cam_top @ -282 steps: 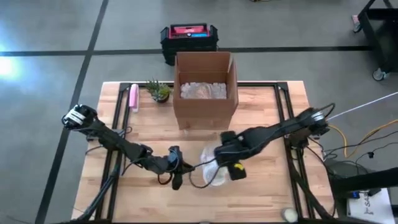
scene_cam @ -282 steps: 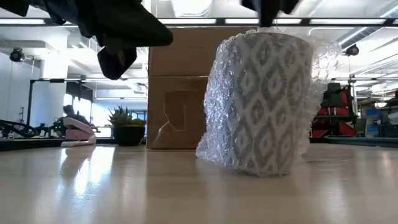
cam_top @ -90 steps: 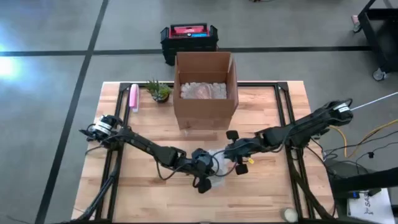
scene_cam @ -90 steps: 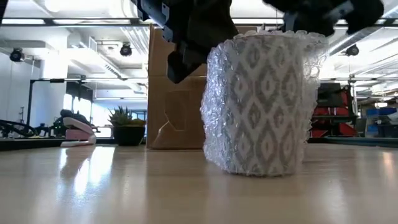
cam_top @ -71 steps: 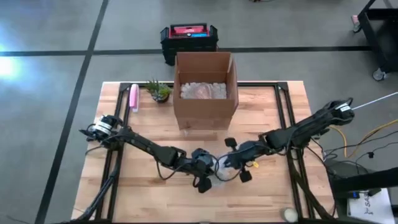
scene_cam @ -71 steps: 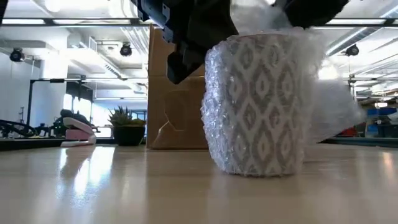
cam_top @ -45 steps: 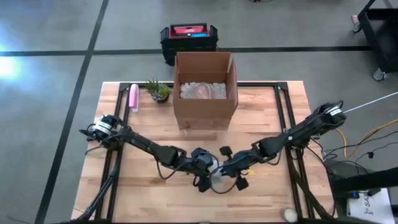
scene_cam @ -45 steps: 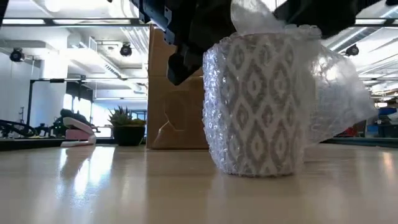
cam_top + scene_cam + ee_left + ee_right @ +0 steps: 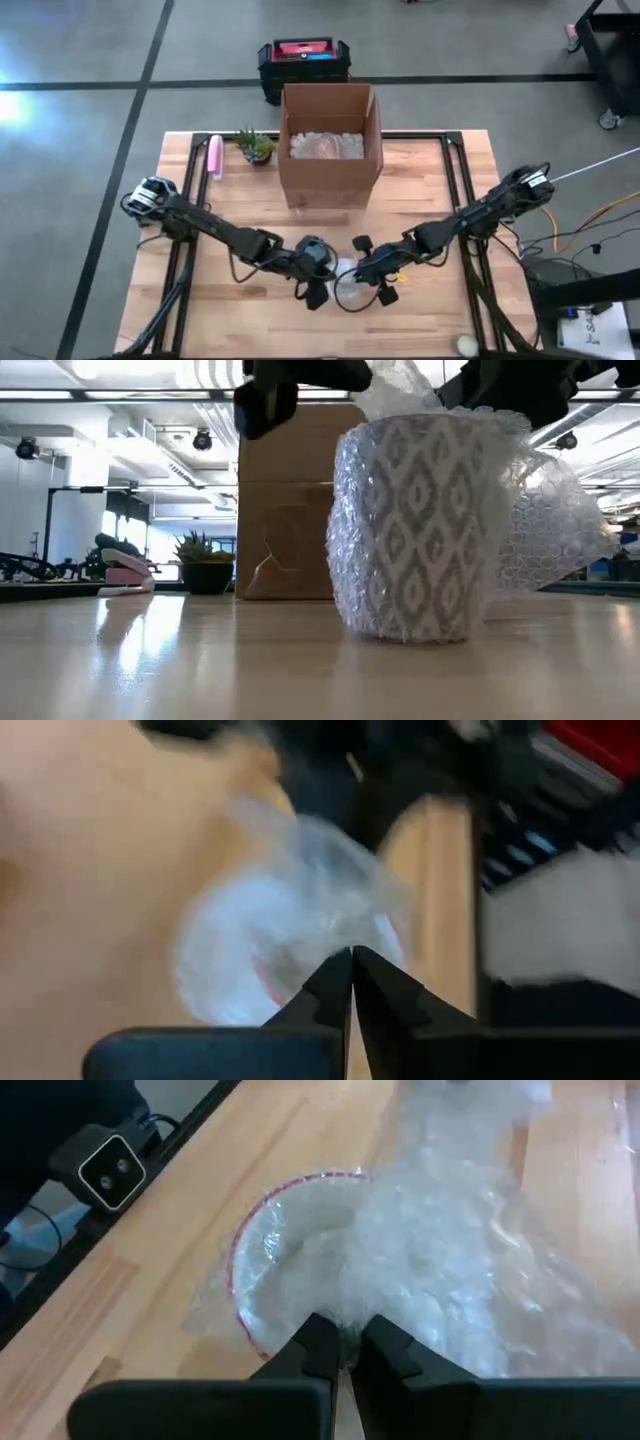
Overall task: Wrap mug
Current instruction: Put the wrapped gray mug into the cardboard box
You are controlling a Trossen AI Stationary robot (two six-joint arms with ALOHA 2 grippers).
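The bench (image 9: 240, 190) is a light wooden top with a dark frame running along its edges. At its far side stands an open cardboard box (image 9: 329, 145) with crumpled wrapping material inside. Beyond the bench, on the floor, sits a black case with a red top (image 9: 303, 55).

The left arm (image 9: 215, 232) reaches in from the left edge of the bench toward the near centre. The right arm (image 9: 470, 218) reaches in from the right edge toward the same area.

The mug (image 9: 420, 525) stands upright on the bench near the front centre, in front of the box. It has a grey-and-white diamond pattern, and the right wrist view shows a red rim. Bubble wrap (image 9: 545, 530) surrounds the mug wall; a loose flap stands out to one side and a bunched part rises above the rim.

The left claw (image 9: 318, 280) is just beside the mug on its left side. In the left wrist view, its fingers are pressed together; whether any wrap lies between them cannot be told.

The right claw (image 9: 340, 1342) is above the mug on its right side, fingers closed on a fold of bubble wrap over the rim.

A small potted plant (image 9: 256, 146) and a pink object (image 9: 214, 157) lie at the far left of the bench.
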